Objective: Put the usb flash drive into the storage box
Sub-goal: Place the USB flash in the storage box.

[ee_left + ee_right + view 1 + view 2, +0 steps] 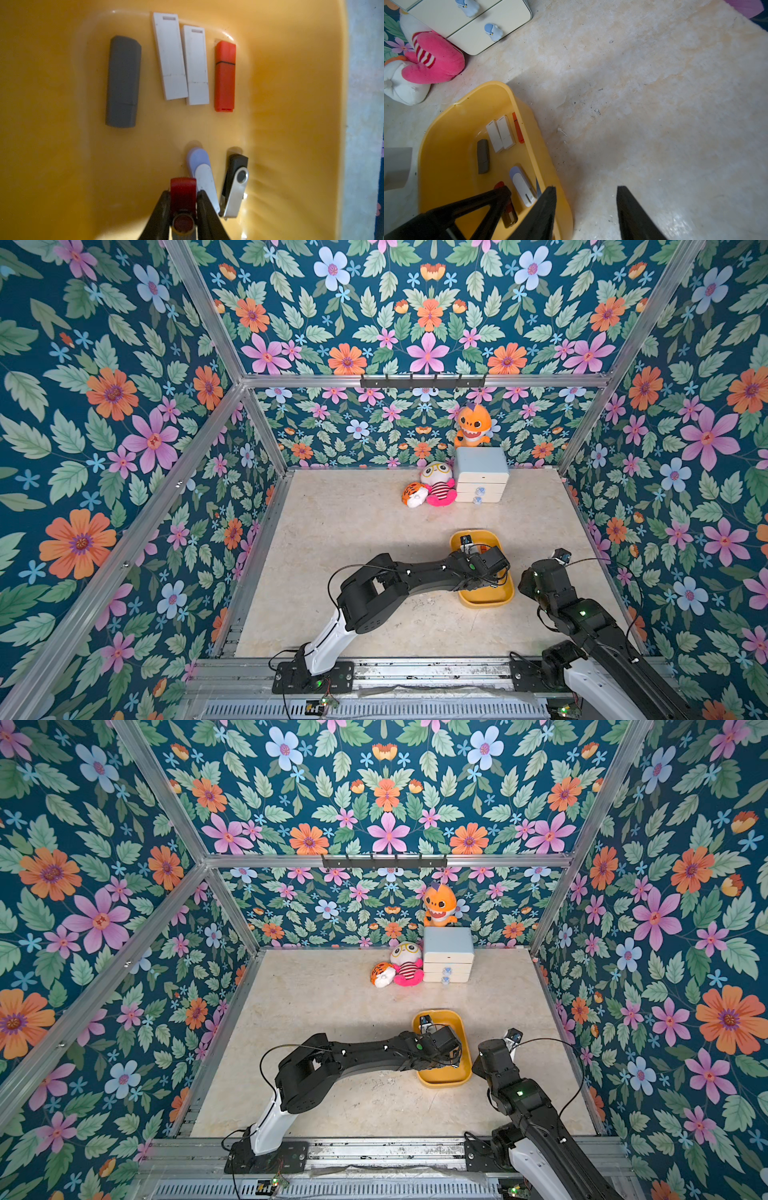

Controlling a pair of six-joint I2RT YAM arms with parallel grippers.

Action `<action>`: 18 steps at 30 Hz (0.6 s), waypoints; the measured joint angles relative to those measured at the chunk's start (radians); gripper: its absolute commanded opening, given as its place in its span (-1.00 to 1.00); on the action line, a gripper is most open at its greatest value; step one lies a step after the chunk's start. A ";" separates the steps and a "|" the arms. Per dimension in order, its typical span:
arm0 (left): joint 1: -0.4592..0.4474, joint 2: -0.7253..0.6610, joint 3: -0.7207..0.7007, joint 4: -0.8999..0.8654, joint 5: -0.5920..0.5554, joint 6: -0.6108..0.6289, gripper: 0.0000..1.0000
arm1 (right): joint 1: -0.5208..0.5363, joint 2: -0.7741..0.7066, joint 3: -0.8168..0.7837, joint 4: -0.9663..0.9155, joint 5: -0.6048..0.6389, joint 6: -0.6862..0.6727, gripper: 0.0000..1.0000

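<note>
Inside the storage box (62,104), the red usb flash drive (183,187) sits between the fingers of the left gripper (183,194). They flank it closely, yet we cannot tell whether they press on it, and the picture's edge cuts off its metal end. Just beside the box, the right gripper (586,189) holds its fingers apart around nothing. In both top views the left arm (415,572) hides part of the box. Grey marks on the two white drives (169,56) are small slots near one end.
</note>
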 measured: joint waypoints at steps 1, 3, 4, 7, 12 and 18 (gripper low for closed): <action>0.000 0.002 0.000 -0.004 -0.002 0.000 -0.40 | 0.000 0.000 0.000 0.001 0.000 0.000 0.05; 0.000 0.005 0.002 -0.006 -0.002 -0.003 -0.36 | 0.000 0.002 0.000 0.001 -0.001 0.000 0.06; 0.000 0.006 0.002 -0.005 -0.002 -0.003 -0.33 | 0.000 0.003 0.000 0.001 -0.003 0.000 0.05; 0.000 0.017 0.010 -0.003 0.000 -0.007 -0.23 | 0.000 0.003 0.000 0.001 -0.008 0.000 0.05; 0.000 0.020 0.020 -0.007 0.008 -0.006 -0.16 | 0.000 0.003 0.000 0.002 -0.015 0.000 0.06; -0.002 -0.025 0.046 -0.016 0.016 0.008 -0.12 | 0.000 0.007 0.002 0.009 -0.025 -0.003 0.05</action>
